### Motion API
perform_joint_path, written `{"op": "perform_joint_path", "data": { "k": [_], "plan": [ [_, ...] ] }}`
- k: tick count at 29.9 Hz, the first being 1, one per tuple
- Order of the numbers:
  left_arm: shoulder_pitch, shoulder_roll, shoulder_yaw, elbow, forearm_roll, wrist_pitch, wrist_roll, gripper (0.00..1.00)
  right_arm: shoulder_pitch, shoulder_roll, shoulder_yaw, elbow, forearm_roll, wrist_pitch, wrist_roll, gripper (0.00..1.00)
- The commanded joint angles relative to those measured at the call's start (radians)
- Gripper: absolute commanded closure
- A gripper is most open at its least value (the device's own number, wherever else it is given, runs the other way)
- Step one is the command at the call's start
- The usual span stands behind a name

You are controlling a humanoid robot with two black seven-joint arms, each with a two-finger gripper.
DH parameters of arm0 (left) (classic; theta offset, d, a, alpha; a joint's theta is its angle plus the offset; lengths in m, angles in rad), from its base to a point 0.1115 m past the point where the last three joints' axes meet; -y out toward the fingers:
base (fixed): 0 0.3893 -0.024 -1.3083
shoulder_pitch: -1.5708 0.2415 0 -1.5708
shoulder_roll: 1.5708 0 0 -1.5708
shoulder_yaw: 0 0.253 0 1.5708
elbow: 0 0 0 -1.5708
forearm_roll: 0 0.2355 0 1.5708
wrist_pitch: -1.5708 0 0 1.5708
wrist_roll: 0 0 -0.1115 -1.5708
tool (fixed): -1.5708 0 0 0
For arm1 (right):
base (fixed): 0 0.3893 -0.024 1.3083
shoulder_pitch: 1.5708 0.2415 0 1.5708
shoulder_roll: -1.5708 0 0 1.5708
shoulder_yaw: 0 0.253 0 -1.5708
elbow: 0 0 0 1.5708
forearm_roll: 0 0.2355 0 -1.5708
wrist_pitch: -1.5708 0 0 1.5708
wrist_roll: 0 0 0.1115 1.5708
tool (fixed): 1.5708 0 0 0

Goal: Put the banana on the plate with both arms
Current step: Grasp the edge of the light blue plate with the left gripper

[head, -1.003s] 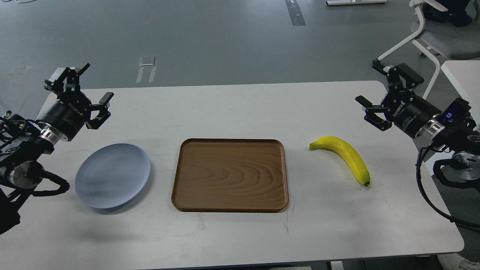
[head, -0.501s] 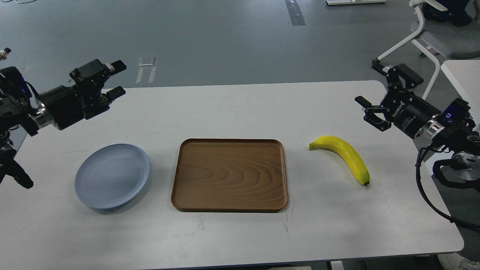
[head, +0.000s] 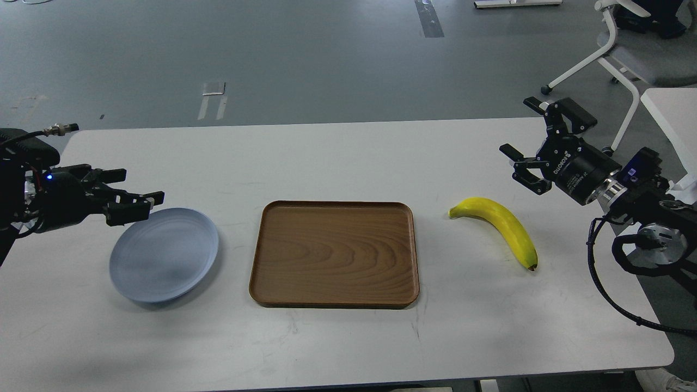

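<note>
The yellow banana (head: 493,226) lies on the white table right of centre, its greenish stem pointing left and its dark tip toward the front right. The pale blue-grey plate (head: 163,254) sits at the left and holds nothing. My left gripper (head: 139,187) is open and empty. It hangs well above the plate's far-left rim and points right. My right gripper (head: 518,128) is open and empty. It is raised behind and to the right of the banana, apart from it.
A brown wooden tray (head: 334,253) lies between the plate and the banana. A white chair (head: 626,49) stands on the floor at the back right. A second white table's corner (head: 670,109) is at the right edge. The right arm's cables (head: 604,283) hang over the table's right side.
My left arm swung down slightly from the back left to above the plate's far rim. My right gripper shifted slightly left toward the banana. Banana, plate and tray have not moved.
</note>
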Motion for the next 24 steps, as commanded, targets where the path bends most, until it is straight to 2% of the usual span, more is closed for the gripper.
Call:
{"op": "perform_joint_path", "data": {
  "k": [1, 9, 16, 24],
  "plan": [
    [0.003, -0.045, 0.053, 0.127, -0.006, 0.010, 0.000, 0.01, 0.000, 0.002, 0.000, 0.001, 0.000, 0.000, 0.000, 0.00],
    [0.005, -0.121, 0.158, 0.291, -0.168, 0.015, 0.000, 0.01, 0.000, 0.002, 0.000, 0.002, 0.000, 0.000, 0.000, 0.00],
    [0.009, -0.153, 0.204, 0.324, -0.224, 0.030, 0.000, 0.02, 0.000, 0.002, 0.000, 0.002, 0.000, 0.000, 0.000, 0.00],
    [0.028, -0.182, 0.204, 0.351, -0.239, 0.055, 0.000, 0.07, 0.000, 0.002, 0.000, 0.001, -0.001, 0.000, 0.000, 0.00]
  ]
}}
